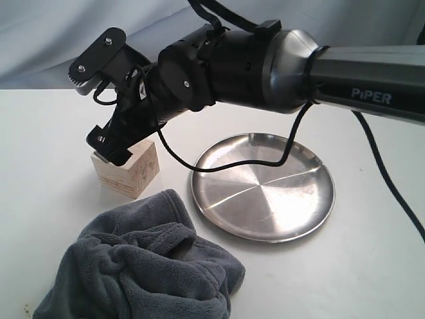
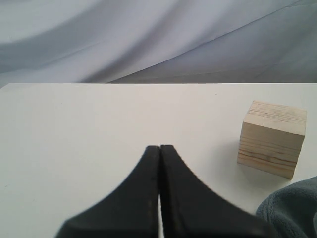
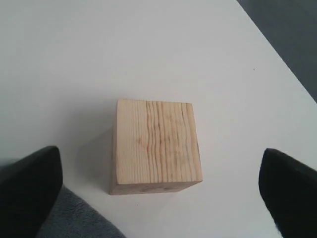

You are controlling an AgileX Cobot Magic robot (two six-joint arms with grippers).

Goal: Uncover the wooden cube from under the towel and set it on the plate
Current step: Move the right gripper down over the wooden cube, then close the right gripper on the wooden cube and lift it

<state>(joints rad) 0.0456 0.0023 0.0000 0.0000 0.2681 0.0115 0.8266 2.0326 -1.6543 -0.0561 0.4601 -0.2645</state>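
Plainly uncovered, the wooden cube point(image 1: 126, 169) is standing on the white table point(image 1: 372, 266) with no cloth on it. The towel point(image 1: 139, 272) is lying bunched in a heap just beside it, at the front of the exterior view. The first half of the job is looking finished. What is remaining is the grasp, the lift and the carry to the plate point(image 1: 265, 199), which is sitting bare and shiny near the cube, on the side away from the left arm.

The right arm is stretching across from the right of the exterior view, passing above the plate, its wrist bent downward over the block. Its right gripper point(image 3: 159, 192) is hanging open above the cube. In the right wrist view the two dark fingers point(image 3: 29, 188) are standing wide apart on either side of the block, neither one touching the wood. Nothing is being held.

The left gripper point(image 2: 159, 148) is staying out of the action, its jaws pressed together on nothing. It is pointing over bare table, with the cube and a corner of the towel off to one side in its own wrist view.
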